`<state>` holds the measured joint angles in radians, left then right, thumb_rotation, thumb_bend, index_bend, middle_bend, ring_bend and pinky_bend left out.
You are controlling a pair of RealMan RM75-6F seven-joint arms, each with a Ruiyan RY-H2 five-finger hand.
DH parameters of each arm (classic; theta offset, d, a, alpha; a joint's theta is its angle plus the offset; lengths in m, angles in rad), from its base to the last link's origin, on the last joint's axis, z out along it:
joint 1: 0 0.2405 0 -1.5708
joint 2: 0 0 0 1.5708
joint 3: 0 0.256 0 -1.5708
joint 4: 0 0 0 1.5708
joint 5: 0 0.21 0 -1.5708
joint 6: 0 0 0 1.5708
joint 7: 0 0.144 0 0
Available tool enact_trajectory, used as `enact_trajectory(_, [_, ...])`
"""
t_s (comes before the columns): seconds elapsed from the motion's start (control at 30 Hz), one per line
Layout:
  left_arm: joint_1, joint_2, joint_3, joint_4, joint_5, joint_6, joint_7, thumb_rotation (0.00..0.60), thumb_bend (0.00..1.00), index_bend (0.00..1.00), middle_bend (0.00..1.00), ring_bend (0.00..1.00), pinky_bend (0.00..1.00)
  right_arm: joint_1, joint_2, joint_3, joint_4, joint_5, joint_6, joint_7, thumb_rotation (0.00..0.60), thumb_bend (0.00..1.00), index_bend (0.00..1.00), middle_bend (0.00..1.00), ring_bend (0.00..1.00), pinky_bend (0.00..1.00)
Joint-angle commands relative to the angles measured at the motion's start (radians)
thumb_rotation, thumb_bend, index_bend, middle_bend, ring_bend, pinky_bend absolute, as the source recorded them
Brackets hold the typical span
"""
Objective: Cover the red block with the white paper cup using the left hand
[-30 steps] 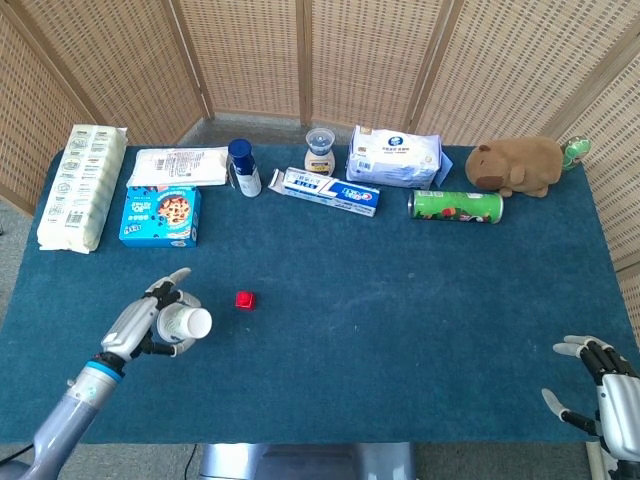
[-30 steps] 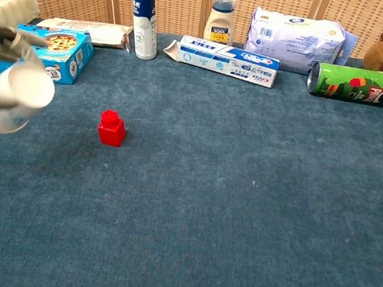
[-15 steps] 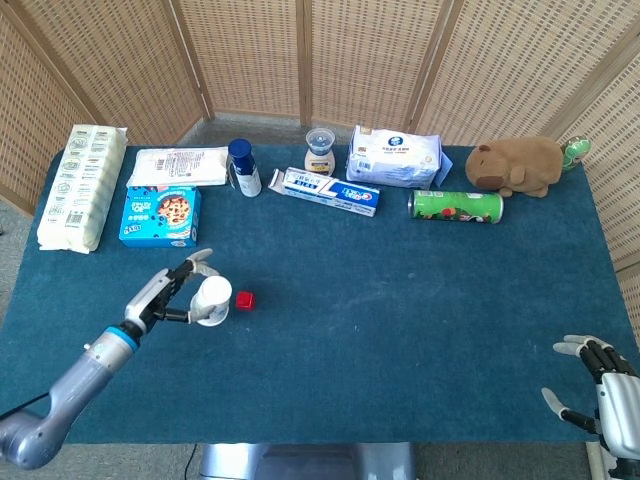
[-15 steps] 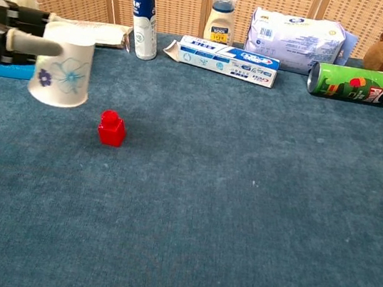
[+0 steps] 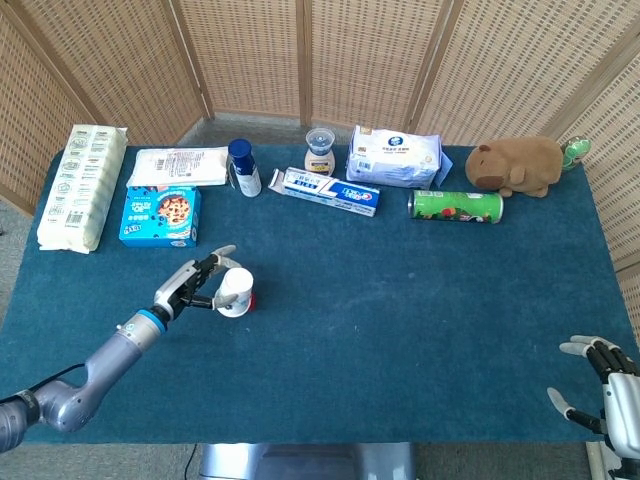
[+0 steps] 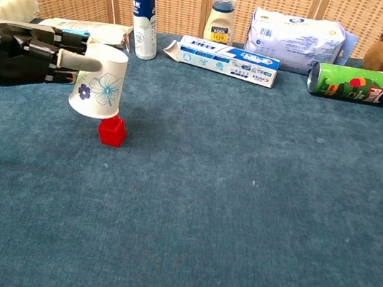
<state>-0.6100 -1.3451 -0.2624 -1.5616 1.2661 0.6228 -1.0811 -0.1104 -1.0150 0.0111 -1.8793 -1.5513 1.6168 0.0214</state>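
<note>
Paper cup [image 6: 100,90], inverted in left hand [image 6: 35,54], tilts over cubic red block [image 6: 112,131].

The left hand [image 5: 196,286] grips an upturned white paper cup [image 5: 236,292], its fingers [image 5: 216,256] spread along the cup's side. A sliver of the small red block [image 5: 253,298] shows at the cup's right edge, on the dark blue cloth-covered surface [image 5: 400,320]. Along the far side lie a white wrapped pack [image 5: 82,186], a blue snack box [image 5: 161,215], a blue-capped bottle [image 5: 243,167], a toothpaste carton [image 5: 331,191], a wipes pack [image 5: 395,156], a green tube can [image 5: 456,206] and a brown plush animal [image 5: 520,165]. The right hand [image 5: 608,388] hovers at the near right corner, fingers apart, holding nothing.
</note>
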Motion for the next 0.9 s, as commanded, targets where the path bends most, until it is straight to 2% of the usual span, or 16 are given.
enact_trajectory(0.03, [-0.010, -0.016, -0.002, 0.022, -0.014, -0.009, 0.008, 0.502, 0.26, 0.50, 0.01, 0.00, 0.00, 0.000, 0.000, 0.001, 0.000, 0.002, -0.001, 0.000, 0.600, 0.26, 0.34, 0.29, 0.22, 0.30])
enact_trajectory(0.3, [-0.027, -0.048, -0.008, 0.053, -0.045, -0.038, 0.013, 0.501, 0.26, 0.50, 0.01, 0.00, 0.00, 0.000, -0.001, 0.003, 0.005, 0.012, -0.003, 0.000, 0.600, 0.26, 0.34, 0.29, 0.22, 0.30])
enact_trajectory(0.73, [-0.022, -0.045, 0.004, 0.057, -0.023, -0.057, 0.025, 0.489, 0.25, 0.50, 0.01, 0.00, 0.00, -0.002, 0.001, 0.004, 0.008, 0.016, -0.003, 0.006, 0.600, 0.26, 0.34, 0.29, 0.22, 0.30])
enact_trajectory(0.9, [-0.019, -0.028, 0.012, 0.055, 0.006, -0.056, 0.031, 0.494, 0.24, 0.38, 0.01, 0.00, 0.00, -0.004, 0.003, 0.003, 0.004, 0.012, 0.001, 0.004, 0.600, 0.26, 0.34, 0.29, 0.22, 0.30])
